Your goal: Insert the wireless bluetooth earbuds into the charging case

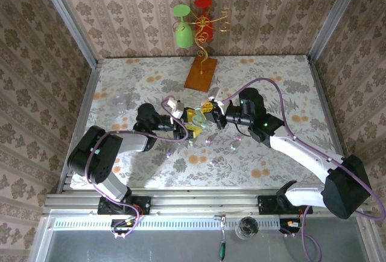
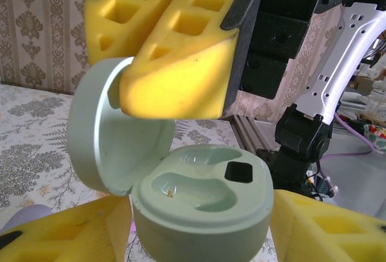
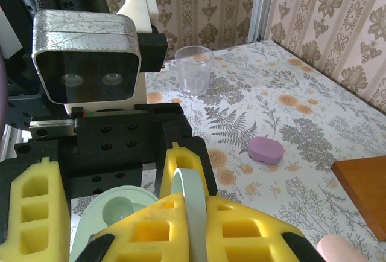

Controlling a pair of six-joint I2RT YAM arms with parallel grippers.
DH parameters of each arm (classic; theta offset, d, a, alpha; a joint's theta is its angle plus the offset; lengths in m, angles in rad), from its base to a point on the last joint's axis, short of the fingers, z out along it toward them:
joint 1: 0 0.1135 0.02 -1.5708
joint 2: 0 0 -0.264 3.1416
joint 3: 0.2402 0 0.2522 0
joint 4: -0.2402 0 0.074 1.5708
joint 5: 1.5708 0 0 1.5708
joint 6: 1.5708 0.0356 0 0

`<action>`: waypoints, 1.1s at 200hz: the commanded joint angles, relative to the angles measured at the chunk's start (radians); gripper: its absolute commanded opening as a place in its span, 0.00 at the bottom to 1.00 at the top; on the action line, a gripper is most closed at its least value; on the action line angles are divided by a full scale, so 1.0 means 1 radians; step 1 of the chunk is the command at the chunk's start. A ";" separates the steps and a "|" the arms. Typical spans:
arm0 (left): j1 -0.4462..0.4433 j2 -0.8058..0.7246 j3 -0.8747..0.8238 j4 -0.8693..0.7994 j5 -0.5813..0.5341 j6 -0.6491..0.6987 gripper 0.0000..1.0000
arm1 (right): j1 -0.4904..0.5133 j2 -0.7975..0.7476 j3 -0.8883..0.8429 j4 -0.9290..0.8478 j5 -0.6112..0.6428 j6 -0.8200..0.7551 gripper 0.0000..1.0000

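Wooden base (image 1: 201, 73) sits at top centre of the overhead view. Its wire tree (image 1: 208, 32) carries a green glass (image 1: 183, 29) and a red glass (image 1: 203, 2), near my grippers but apart from them. From the right wrist I see a clear cup (image 3: 194, 69) at upper centre and a purple case (image 3: 266, 150) lying on the cloth (image 3: 289, 111) at right centre. A pink shape (image 3: 338, 251) is cut off at the lower right corner. What crowds the work is the two grippers themselves, meeting nose to nose at mid-frame overhead.

My left gripper (image 2: 199, 238) is open around the mint case (image 2: 205, 201). Its yellow fingers (image 2: 60, 238) stand on both sides of the body at the bottom of the left wrist view. My right gripper (image 3: 188, 232) pinches the lid (image 2: 102, 135), which stands hinged open at the left of the mint case, its thin edge squeezed between the pads. The two wells face up.

I take the earbuds (image 1: 233, 145) to be the tiny pale bits on the cloth just below the grippers in the overhead view, too small to tell apart. They are not yet in the wells.
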State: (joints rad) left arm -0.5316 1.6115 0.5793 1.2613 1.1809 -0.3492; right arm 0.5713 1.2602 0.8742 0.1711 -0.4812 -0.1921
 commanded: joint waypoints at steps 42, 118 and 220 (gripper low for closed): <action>-0.008 0.009 0.022 0.022 0.005 -0.021 0.57 | 0.009 -0.001 -0.011 0.028 0.006 -0.020 0.00; -0.008 0.012 0.028 0.021 0.008 -0.025 0.57 | 0.010 0.016 -0.004 0.014 -0.003 -0.024 0.00; -0.007 0.022 0.027 0.023 0.016 -0.017 0.40 | 0.013 0.001 -0.010 0.007 -0.008 -0.021 0.00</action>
State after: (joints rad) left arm -0.5346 1.6218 0.5797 1.2655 1.1896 -0.3672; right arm 0.5743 1.2743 0.8738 0.1749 -0.4808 -0.2108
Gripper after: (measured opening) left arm 0.412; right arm 0.114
